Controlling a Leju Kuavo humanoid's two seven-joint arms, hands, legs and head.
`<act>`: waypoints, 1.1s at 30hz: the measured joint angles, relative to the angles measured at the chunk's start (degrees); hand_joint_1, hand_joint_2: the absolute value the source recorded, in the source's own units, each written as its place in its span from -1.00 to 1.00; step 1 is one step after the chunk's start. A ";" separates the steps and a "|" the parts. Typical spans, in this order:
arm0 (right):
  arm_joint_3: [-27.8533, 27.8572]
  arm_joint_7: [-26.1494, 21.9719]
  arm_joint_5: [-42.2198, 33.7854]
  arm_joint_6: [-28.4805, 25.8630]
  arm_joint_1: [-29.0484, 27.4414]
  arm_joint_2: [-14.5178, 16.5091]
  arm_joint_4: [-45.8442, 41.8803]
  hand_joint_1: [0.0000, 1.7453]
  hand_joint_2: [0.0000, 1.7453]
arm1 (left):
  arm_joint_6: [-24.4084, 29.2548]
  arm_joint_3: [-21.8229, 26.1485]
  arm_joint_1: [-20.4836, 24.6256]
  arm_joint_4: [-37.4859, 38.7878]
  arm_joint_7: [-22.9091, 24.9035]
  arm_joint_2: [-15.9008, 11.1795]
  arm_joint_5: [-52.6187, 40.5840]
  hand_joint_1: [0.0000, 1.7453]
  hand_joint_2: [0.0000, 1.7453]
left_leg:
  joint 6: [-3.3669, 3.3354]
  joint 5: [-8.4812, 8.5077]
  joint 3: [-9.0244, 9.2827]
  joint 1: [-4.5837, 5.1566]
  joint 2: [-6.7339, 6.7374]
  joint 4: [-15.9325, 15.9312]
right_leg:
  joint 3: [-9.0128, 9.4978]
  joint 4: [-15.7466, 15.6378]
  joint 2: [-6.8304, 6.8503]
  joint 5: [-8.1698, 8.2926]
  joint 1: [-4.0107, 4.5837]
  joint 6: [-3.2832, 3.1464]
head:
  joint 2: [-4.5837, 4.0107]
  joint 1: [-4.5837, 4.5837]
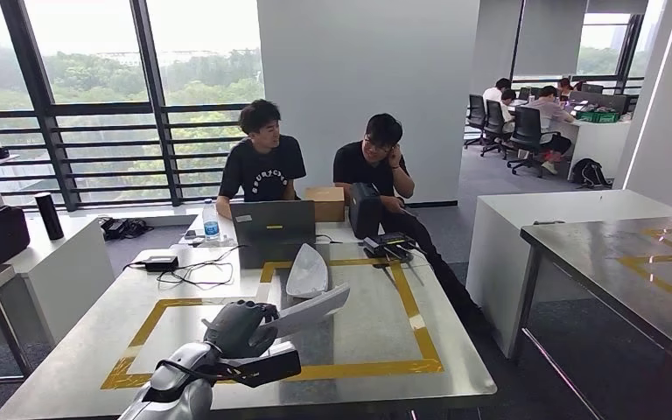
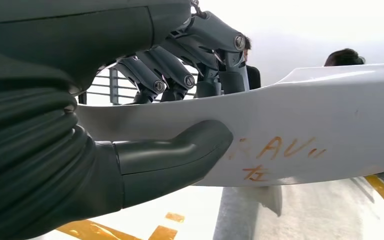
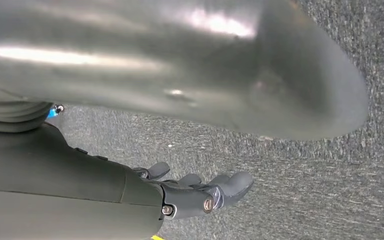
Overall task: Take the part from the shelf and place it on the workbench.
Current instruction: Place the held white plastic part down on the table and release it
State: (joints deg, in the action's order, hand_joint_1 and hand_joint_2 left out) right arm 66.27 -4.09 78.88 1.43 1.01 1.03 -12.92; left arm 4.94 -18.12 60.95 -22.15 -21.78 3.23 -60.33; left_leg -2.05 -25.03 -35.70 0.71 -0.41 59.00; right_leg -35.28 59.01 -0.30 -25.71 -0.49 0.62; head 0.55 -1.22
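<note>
My left hand (image 1: 238,328) grips a long pale grey part (image 1: 313,311) and holds it slanted over the steel workbench (image 1: 359,337), inside the yellow tape rectangle (image 1: 421,337). In the left wrist view the thumb (image 2: 180,155) presses the part (image 2: 320,120) from one side and the fingers (image 2: 190,75) wrap the other; orange writing marks the part's face. A second, similar pale part (image 1: 306,271) lies on the workbench farther back. My right hand (image 3: 195,192) hangs over grey carpet, holding nothing, its fingers loosely extended.
At the workbench's far edge stand a laptop (image 1: 273,223), a cardboard box (image 1: 325,203), a water bottle (image 1: 211,219), black devices (image 1: 387,245) and cables (image 1: 194,271). Two people sit behind it. A second steel table (image 1: 612,254) stands to the right, beyond a carpet gap.
</note>
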 joint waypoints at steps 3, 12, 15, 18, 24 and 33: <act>0.00 -0.07 0.47 0.07 0.00 0.00 0.07 -1.00 -1.00 | 0.32 0.10 0.01 0.50 0.94 -1.34 -0.23 1.00 1.00 | 0.50 0.22 0.36 -0.01 0.07 -0.50 | 0.01 0.03 -0.13 -0.10 0.04 -0.41 | 0.00 0.04; 0.00 -0.36 1.48 0.48 0.17 0.03 0.36 -1.00 -1.00 | -0.18 0.95 -0.06 1.75 1.78 -5.81 -0.28 1.00 1.00 | 0.66 -0.13 0.93 -0.06 0.12 -1.17 | 0.39 -0.41 -0.13 -0.41 0.03 -0.53 | 0.00 0.10; -0.04 -0.18 2.04 0.62 0.36 -0.03 0.43 -1.00 -1.00 | 0.01 1.28 -0.33 1.73 1.66 -7.03 -0.32 1.00 1.00 | 0.99 0.53 2.82 -0.96 0.44 -3.51 | -0.44 2.19 -0.10 -2.00 0.26 0.08 | 0.00 0.01; -0.12 -0.34 2.65 0.73 0.49 -0.08 0.48 -1.00 -1.00 | 0.09 1.95 -1.23 1.87 0.96 -8.66 -0.31 1.00 1.00 | 1.19 0.18 3.38 -1.42 0.63 -3.68 | -5.97 12.34 -0.03 -5.84 -0.55 1.22 | 0.01 -0.11; -0.17 -0.98 2.88 0.99 0.73 -0.09 0.74 -1.00 -1.00 | -0.53 2.52 -2.22 1.90 0.09 -11.18 -0.23 1.00 1.00 | 4.09 -2.83 3.23 -2.76 0.32 -0.38 | -2.17 2.16 0.07 0.61 -2.27 3.42 | 0.00 -0.20; -0.20 0.66 2.31 1.76 1.27 -0.02 0.92 -1.00 -1.00 | -2.04 2.71 -1.76 1.89 0.11 -11.19 -0.57 1.00 1.00 | 5.23 -8.31 -4.46 -2.35 0.31 13.88 | 0.76 1.39 -0.28 -2.14 -1.68 -1.33 | 0.00 0.21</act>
State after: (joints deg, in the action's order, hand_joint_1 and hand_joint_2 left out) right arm 66.07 -3.43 81.19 3.19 2.27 1.01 -12.00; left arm 2.90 -15.41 59.19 -20.27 -21.67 -7.96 -60.90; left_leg 3.17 -33.33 -40.17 -1.65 -0.10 72.88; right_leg -34.53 60.40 -0.58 -27.85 -2.17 -0.71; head 0.55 -1.02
